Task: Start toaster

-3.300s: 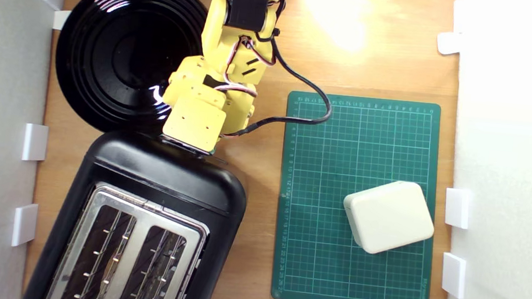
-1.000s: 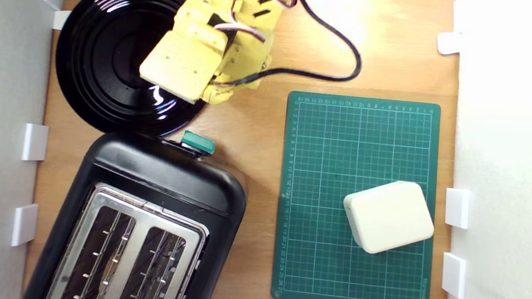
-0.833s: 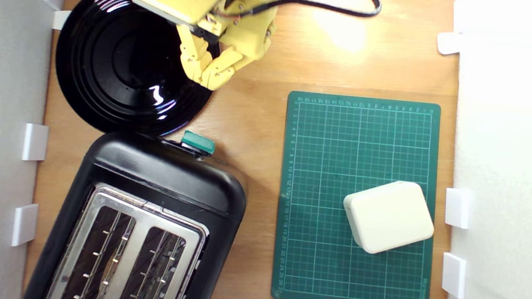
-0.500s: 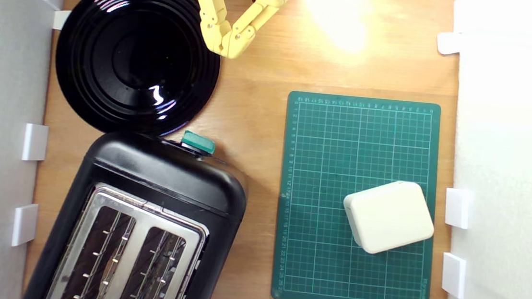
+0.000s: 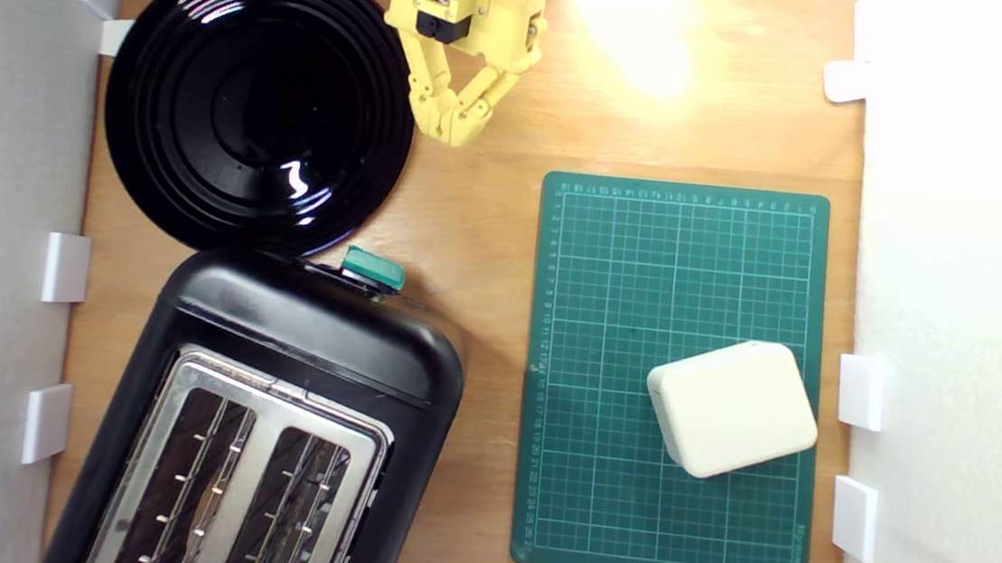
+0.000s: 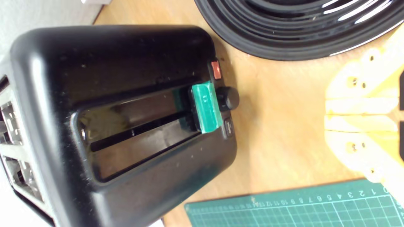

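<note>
The black two-slot toaster [image 5: 272, 416] sat at an angle in the corner of the wooden table [image 5: 497, 118] nearest the exterior view's lower left, its end touching or just overlapping the rim of the round ridged black plate [image 5: 253, 106]. The teal-green lever tab [image 6: 205, 107] sat at the end of its slot nearest the table, just beside a small black knob [image 6: 228, 97] and a red button [image 6: 216, 70]; judged from that, the lever appeared pressed all the way down, so the main step of starting the toaster looked done. Whether it had latched or was heating could not be told, since no glow showed in the slots [image 5: 247, 486], which seemed to hold no bread. The yellow gripper [image 5: 453, 125] was near the top of the exterior view, beside the plate and well apart from the toaster, its jaws drawn together with the tips touching and nothing between them. To the exterior view's right, a cream rounded box [image 5: 731, 408] rested on a green cutting mat [image 5: 628, 284], away from all of this. What seemed left, at most, was for the arm to settle clear of the table.
</note>
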You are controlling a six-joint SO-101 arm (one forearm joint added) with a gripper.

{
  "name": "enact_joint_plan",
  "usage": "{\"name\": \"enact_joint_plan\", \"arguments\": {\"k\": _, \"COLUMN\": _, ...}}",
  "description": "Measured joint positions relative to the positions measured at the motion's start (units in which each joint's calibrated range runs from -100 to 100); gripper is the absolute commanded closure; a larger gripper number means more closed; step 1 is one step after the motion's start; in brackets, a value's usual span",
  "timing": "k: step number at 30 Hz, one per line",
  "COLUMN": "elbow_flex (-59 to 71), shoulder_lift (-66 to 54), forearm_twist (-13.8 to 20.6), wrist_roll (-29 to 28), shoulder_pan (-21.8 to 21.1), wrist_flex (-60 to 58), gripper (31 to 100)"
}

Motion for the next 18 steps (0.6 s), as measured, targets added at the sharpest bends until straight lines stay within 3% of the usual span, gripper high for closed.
{"name": "enact_joint_plan", "arguments": {"k": 10, "elbow_flex": 10.6, "shoulder_lift": -2.3, "forearm_twist": -0.1, "wrist_roll": -3.3, "shoulder_pan": -4.6, "wrist_flex": -2.3, "gripper": 98.9}}
{"name": "enact_joint_plan", "arguments": {"k": 18, "elbow_flex": 13.8, "shoulder_lift": -2.6, "forearm_twist": -0.4, "wrist_roll": -3.7, "shoulder_pan": -5.2, "wrist_flex": -3.8, "gripper": 98.9}}
